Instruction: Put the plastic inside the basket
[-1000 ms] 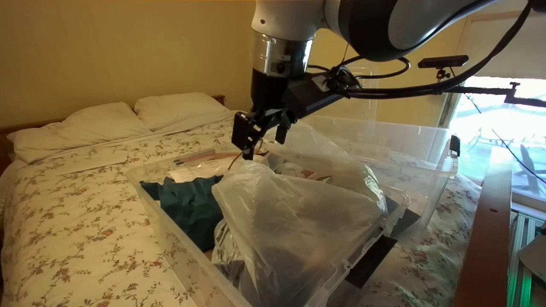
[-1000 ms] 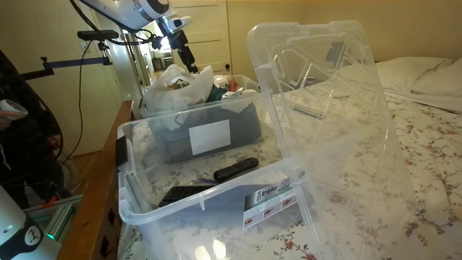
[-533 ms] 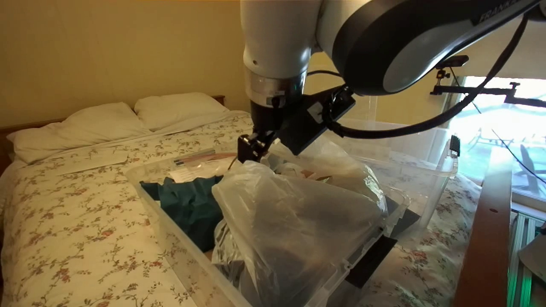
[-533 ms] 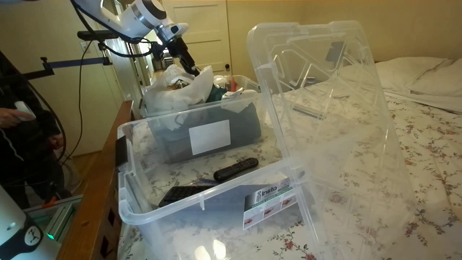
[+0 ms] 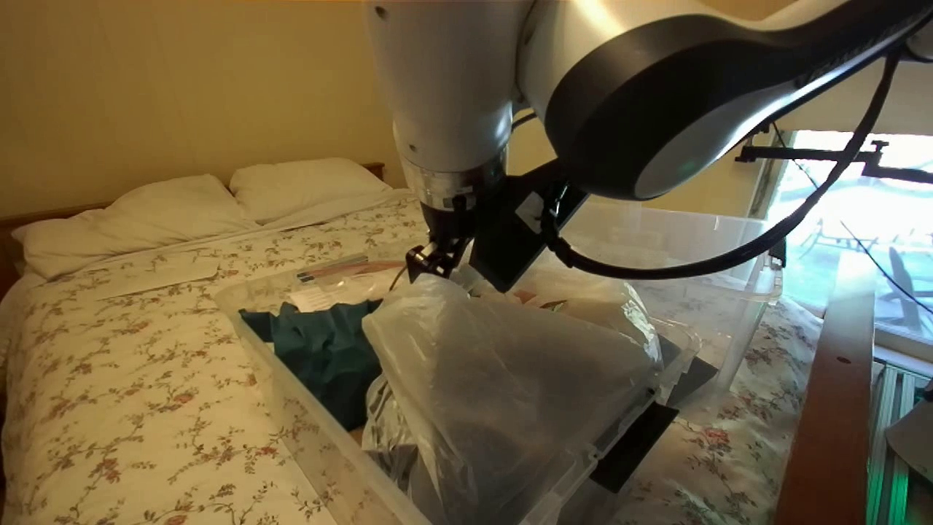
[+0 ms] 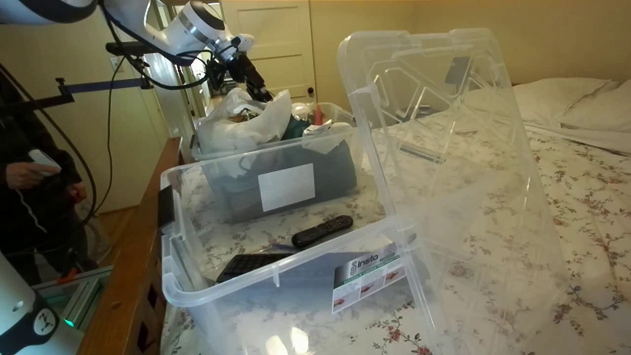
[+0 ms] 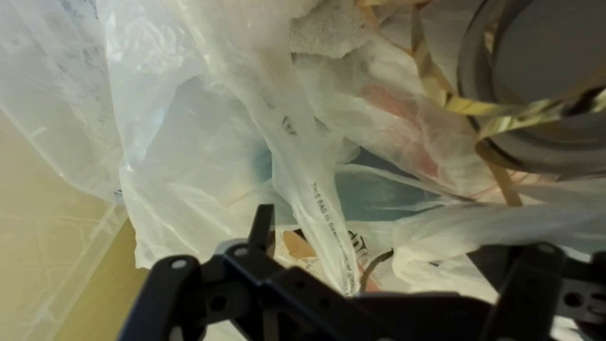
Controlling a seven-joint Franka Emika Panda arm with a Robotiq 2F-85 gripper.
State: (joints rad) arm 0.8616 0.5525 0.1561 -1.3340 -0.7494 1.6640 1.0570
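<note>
Floral white bedspread [image 5: 146, 379], yellow wall [image 5: 182, 80] behind. We see a crumpled, translucent white plastic bag [image 5: 510, 364] heaped in a clear plastic bin [image 5: 321, 459]; black claw [image 7: 376, 237] spread apart.

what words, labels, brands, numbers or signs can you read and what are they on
"Insta": picture label on the nearer clear bin in an exterior view; its other print is too small.
"THIS BAG IS": printed strip of the plastic bag; the following words blur.
Bold letters beside that strip: only partly shown, unreadable.
Round logo, branching lines: on the white robot housing; no letters visible.
Marks on the arm: too blurred.
No readable numbers.
</note>
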